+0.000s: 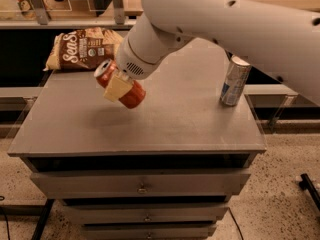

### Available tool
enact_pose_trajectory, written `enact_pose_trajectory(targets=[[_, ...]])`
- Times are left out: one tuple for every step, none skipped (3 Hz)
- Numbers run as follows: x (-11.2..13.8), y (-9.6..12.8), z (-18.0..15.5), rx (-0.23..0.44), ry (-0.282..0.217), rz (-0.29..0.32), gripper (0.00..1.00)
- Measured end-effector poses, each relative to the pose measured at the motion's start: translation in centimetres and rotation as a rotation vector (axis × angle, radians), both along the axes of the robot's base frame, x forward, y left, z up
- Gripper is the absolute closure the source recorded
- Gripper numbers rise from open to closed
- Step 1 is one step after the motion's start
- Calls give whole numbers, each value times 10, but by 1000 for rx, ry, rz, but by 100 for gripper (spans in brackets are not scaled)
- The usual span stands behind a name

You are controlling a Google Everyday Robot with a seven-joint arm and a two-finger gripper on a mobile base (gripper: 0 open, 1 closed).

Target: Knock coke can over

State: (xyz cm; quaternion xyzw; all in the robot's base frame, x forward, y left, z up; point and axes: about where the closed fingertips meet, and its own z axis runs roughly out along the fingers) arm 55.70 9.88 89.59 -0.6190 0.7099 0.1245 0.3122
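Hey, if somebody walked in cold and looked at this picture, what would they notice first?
The big white arm filling the upper right, its gripper over the left half of the grey cabinet top, jaws clamped on a red coke can tipped at a steep slant. Next, the tall silver-and-blue can standing upright near the right edge, and the brown snack bag lying at the back left corner.
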Motion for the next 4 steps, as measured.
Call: enact_pose_trajectory(targets=[[-7, -17, -19, -143, 11, 44, 100], [-7, -18, -19, -143, 11, 42, 100], [-9, -14, -18, -201, -34, 59, 100], [-11, -11, -19, -343, -81, 82, 100]])
